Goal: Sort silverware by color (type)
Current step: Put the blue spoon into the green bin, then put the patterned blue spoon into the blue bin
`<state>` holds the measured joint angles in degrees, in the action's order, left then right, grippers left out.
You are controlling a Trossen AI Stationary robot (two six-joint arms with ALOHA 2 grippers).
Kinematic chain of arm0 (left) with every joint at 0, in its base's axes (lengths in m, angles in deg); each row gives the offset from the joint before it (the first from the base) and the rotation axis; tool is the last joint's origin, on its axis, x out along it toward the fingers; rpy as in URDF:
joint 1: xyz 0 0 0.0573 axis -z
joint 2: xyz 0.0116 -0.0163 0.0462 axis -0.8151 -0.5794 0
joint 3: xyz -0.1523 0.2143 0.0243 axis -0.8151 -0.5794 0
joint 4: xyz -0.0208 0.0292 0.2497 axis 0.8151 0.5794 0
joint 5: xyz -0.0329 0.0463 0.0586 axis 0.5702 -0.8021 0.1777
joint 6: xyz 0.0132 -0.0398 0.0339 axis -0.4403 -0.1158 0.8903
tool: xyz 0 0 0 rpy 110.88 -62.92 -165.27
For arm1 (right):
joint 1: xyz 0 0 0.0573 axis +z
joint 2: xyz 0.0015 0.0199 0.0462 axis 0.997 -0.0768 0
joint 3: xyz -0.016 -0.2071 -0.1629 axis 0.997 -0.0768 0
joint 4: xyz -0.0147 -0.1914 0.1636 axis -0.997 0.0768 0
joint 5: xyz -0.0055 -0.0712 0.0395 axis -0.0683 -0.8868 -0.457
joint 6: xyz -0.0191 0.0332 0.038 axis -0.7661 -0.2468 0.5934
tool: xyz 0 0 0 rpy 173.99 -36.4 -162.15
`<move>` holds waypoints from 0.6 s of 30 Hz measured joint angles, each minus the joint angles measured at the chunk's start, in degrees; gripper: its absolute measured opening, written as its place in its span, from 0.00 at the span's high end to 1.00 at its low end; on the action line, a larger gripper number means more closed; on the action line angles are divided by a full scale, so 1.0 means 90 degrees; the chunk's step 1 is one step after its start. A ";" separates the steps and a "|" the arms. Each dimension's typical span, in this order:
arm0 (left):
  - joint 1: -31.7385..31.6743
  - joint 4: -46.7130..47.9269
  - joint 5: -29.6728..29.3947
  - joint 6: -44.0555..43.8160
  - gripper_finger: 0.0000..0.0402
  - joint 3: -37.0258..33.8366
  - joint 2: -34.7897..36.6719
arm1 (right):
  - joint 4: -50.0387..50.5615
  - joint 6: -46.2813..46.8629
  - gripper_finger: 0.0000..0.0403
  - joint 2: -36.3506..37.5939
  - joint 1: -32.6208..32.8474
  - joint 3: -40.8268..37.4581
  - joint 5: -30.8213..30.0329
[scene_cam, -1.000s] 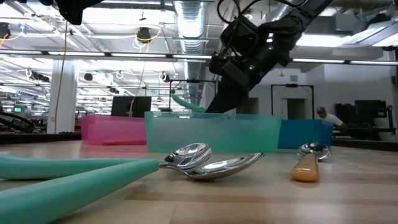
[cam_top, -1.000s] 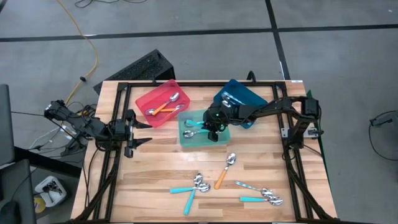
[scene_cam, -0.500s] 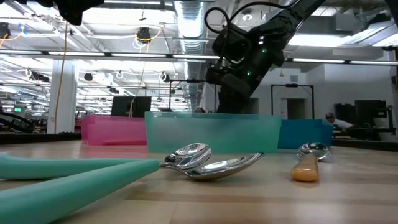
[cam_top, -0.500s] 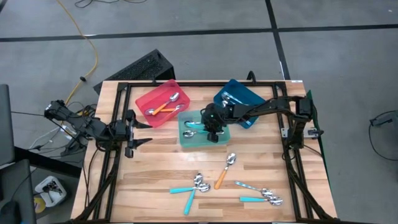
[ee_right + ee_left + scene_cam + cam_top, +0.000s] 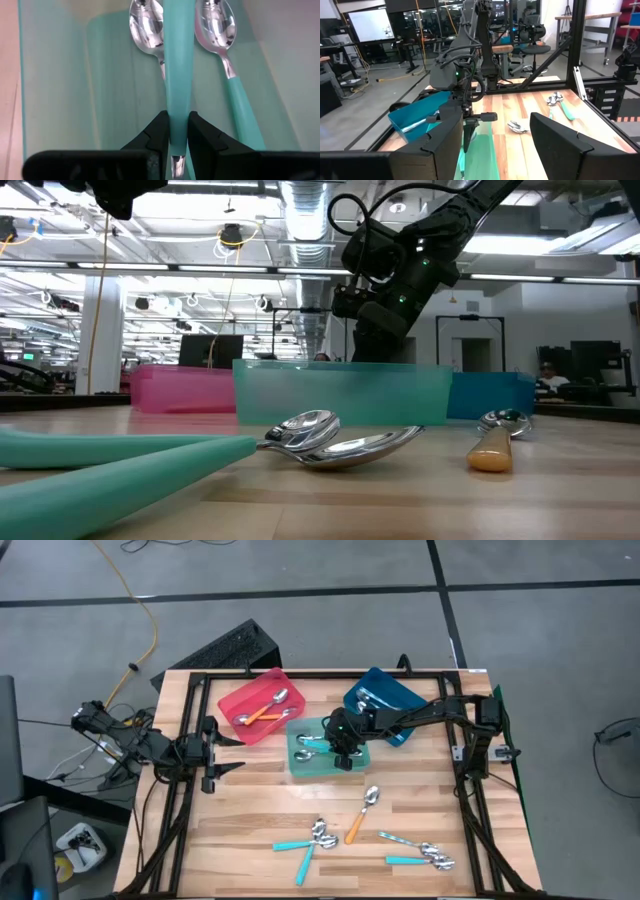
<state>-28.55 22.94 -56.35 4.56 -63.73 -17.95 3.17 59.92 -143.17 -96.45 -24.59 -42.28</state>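
My right gripper (image 5: 342,745) hangs over the teal tray (image 5: 300,768) and is shut on a teal-handled spoon (image 5: 178,60). In the low view it (image 5: 372,348) dips behind the tray's wall (image 5: 340,395). Two more teal spoons (image 5: 146,27) (image 5: 220,35) lie on the tray floor on either side of the held one. Loose spoons lie near the table's near edge: teal (image 5: 305,848), orange (image 5: 360,815) and pale blue (image 5: 402,838). My left gripper (image 5: 228,750) waits open at the table's left side, its fingers wide apart (image 5: 492,135). My right gripper pinches the teal spoon's handle at its narrow end (image 5: 178,127), between the two fingers (image 5: 159,132), which lie across it. It comes from above into the tray. The handle runs ahead of the fingers along the tray; whether it rests on the floor I cannot tell.
A red tray (image 5: 240,698) with orange spoons sits left of the teal one, and a blue tray (image 5: 400,692) with spoons sits right of it at the far side. A black frame borders the table. Bare wood lies between the trays and the loose spoons.
My right gripper has moved a little toward the table's left and gone down into the teal tray with the spoon. The teal handle, which stuck out above the tray's rim a second ago, is now below the rim.
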 joint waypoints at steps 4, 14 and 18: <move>0.0000 0.0002 0.0000 -0.0020 0.46 0.0000 0.0000 | 0.0008 0.0068 0.76 0.0000 -0.0005 0.0000 0.0001; 0.0000 0.0216 -0.0027 -0.0208 0.46 0.0000 -0.0002 | 0.0003 0.0153 0.67 0.0000 -0.0015 0.0000 0.0002; 0.0000 0.0284 -0.0053 -0.0275 0.46 -0.0002 -0.0002 | 0.0037 0.0129 0.63 -0.0004 -0.0012 0.0074 0.0005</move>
<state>-28.55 25.50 -56.82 2.08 -63.75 -17.97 3.51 61.08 -143.21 -96.56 -23.92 -42.24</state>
